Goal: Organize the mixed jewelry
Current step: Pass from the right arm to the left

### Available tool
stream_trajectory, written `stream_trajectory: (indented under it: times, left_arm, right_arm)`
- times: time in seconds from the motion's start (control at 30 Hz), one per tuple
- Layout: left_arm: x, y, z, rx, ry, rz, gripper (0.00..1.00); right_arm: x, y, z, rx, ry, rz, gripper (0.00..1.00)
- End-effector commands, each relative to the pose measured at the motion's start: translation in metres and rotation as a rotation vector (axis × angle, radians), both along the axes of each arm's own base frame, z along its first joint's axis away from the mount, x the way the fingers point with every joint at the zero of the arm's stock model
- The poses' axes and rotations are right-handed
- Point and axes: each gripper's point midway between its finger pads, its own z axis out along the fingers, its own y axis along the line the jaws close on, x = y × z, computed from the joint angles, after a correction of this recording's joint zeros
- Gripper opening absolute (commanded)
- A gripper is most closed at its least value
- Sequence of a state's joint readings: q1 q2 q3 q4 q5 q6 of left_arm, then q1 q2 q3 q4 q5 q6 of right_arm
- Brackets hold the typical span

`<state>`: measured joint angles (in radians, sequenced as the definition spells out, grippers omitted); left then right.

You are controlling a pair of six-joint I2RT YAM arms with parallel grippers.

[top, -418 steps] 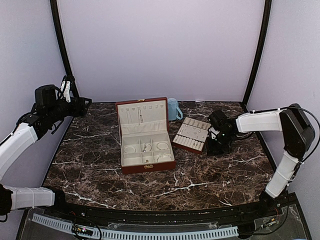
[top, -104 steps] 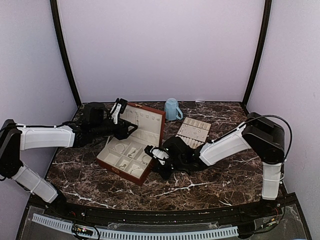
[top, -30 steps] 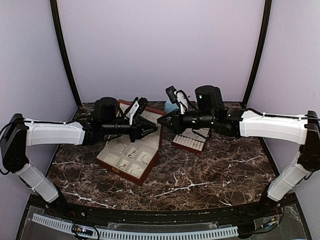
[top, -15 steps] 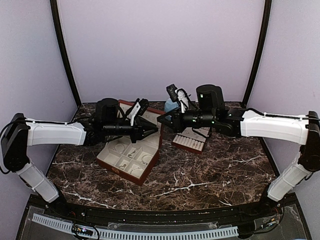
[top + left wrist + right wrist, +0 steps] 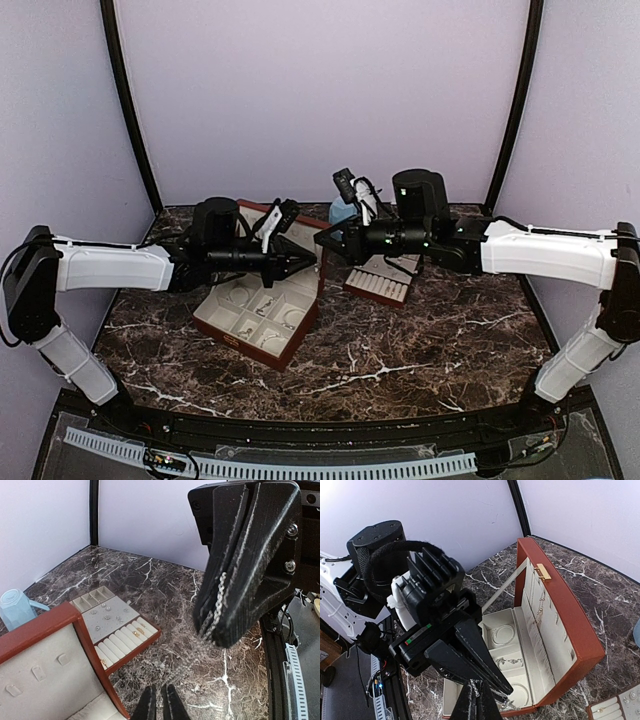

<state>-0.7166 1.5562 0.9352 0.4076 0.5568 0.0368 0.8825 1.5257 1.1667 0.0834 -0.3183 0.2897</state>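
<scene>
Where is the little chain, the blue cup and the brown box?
chain [image 5: 216,605], left wrist view, on its middle links.
blue cup [image 5: 14,614], left wrist view, on its side.
brown box [image 5: 570,622], right wrist view, on its lid's outside.

No words, numbers or brand marks could be read anywhere, neither on the arms nor on anything standing on the counter. The nearest thing to a label was a small sticker [image 5: 418,634] with green and red marks on the black housing of the left arm [image 5: 375,545], at about 8 o'clock in the right wrist view, and it was too small and blurred to make out.
</scene>
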Motion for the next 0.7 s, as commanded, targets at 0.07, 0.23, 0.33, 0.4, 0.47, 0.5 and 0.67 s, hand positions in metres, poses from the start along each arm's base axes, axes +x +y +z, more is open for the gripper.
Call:
stream_trajectory:
  times: [0.07, 0.23, 0.33, 0.4, 0.47, 0.5, 0.67]
  left_arm:
    - [-0.005, -0.004, 0.011, -0.035, -0.014, -0.025, 0.09]
    - [-0.004, -0.004, 0.013, -0.04, -0.012, -0.016, 0.07]
    - [-0.004, -0.005, 0.015, -0.05, -0.01, -0.018, 0.06]
    - [-0.005, -0.006, 0.017, -0.057, -0.012, -0.03, 0.06]
    - [-0.008, -0.007, 0.019, -0.065, -0.014, -0.049, 0.05]
    - [-0.009, -0.007, 0.02, -0.066, -0.014, -0.052, 0.04]
    - [-0.014, -0.008, 0.023, -0.077, -0.017, -0.076, 0.0]
  right_arm:
    - [-0.001, -0.001, 0.02, 0.059, -0.037, 0.006, 0.0]
    - [-0.001, -0.001, 0.021, 0.061, -0.036, 0.007, 0.0]
    - [-0.002, -0.001, 0.02, 0.06, -0.035, 0.01, 0.0]
    - [-0.002, 0.0, 0.019, 0.058, -0.033, 0.012, 0.0]
    - [-0.001, 0.0, 0.019, 0.058, -0.033, 0.011, 0.0]
    - [-0.002, 0.001, 0.018, 0.058, -0.032, 0.012, 0.0]
    - [-0.001, 0.001, 0.017, 0.054, -0.028, 0.01, 0.0]
